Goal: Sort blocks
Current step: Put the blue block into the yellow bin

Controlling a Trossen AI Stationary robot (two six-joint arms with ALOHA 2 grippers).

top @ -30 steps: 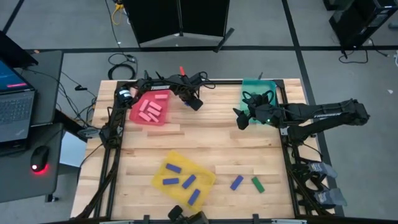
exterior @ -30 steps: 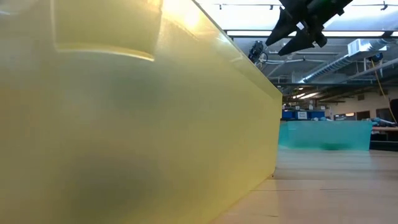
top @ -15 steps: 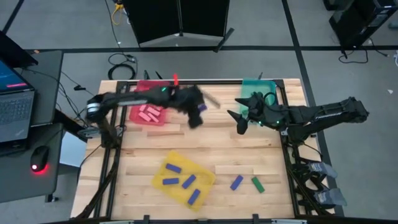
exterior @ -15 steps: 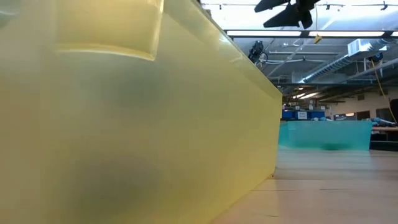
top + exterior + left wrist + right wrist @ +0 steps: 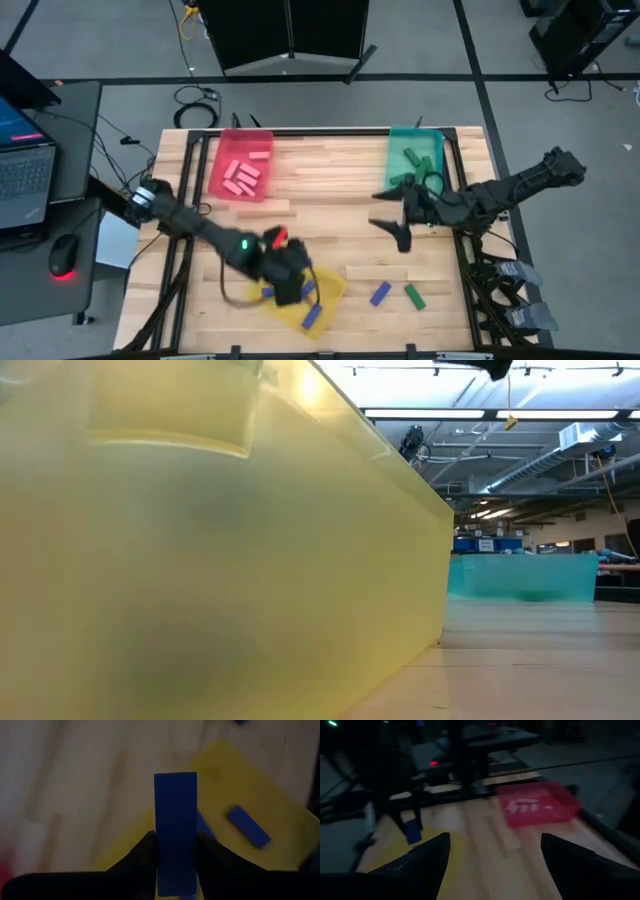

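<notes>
My left gripper [image 5: 290,287] hangs over the yellow tray [image 5: 330,285] near the table's front edge, shut on a blue block [image 5: 175,810]. Several blue blocks [image 5: 312,316] lie in that tray. Pink blocks [image 5: 240,176] lie in the red tray [image 5: 222,150] at the far left, and green blocks [image 5: 412,157] in the teal tray [image 5: 432,140] at the far right. A loose blue block [image 5: 380,293] and a green one [image 5: 414,295] lie flat on the table. My right gripper [image 5: 388,220] stands open above the table's middle right with nothing between its fingers. My left gripper pinches the blue block's two long sides [image 5: 161,855] between its two fingers, at the end nearer the wrist. The block lies along the fingers and sticks out past their tips. The fingers slant down from above. The block is lifted clear above the yellow tray.
The yellow tray's wall [image 5: 200,560] fills most of the low view, with the teal tray [image 5: 520,578] behind it. A laptop [image 5: 25,170] and a mouse [image 5: 63,262] sit on a side table to the left. Bare wood [image 5: 330,215] lies between the trays.
My left gripper has swung from beside the red tray at the far edge toward the near edge, to above the yellow tray. It stayed shut on the blue block and rolled as it went. My right gripper has drifted a little toward the near edge and risen, still open.
</notes>
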